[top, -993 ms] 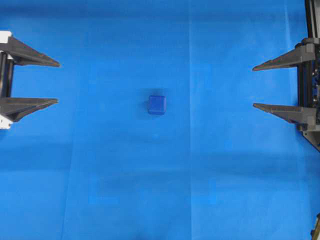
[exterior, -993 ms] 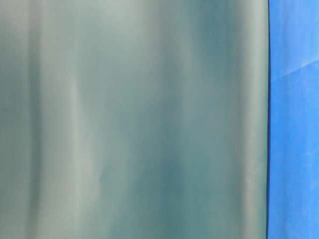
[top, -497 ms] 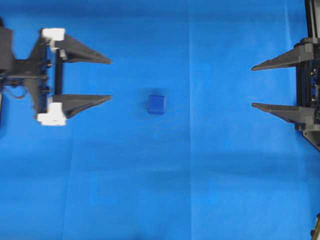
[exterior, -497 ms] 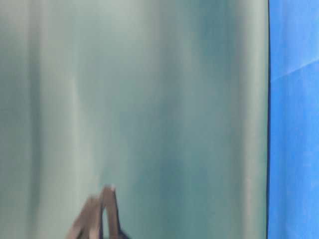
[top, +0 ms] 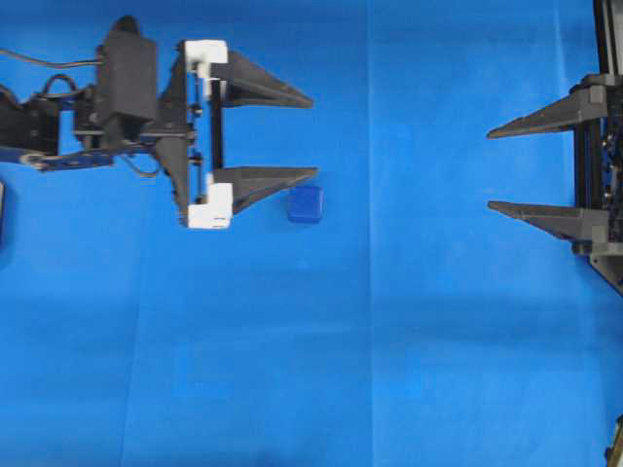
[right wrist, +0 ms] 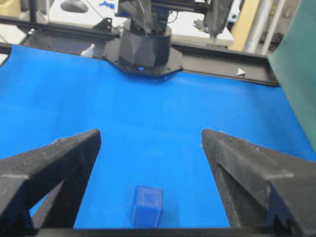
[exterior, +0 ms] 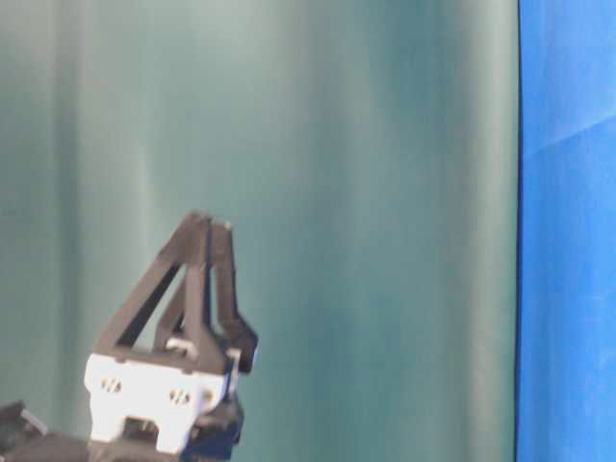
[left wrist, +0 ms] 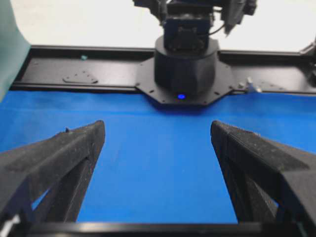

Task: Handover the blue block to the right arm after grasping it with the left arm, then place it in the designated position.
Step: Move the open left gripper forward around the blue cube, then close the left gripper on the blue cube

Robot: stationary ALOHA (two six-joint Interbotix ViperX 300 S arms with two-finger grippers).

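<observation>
One item: blue block (top: 306,204), small dark-blue cube with rounded edges, darker than the blue cloth (top: 389,341) it rests on.
Left gripper (top: 311,136): I read it wide open, empty; fingertips high above the table, block outside the jaws.
Right gripper (top: 494,168): wide open, empty, well apart from the block.
Progress: I judge nothing done; grasp, handover, placing all remain.

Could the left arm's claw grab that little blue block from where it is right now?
Probably not just yet. The left claw is open, but the blue block lies on the table well below it, not between its fingers. Nothing blocks the way; it likely needs to turn downward and come well down first.
</observation>
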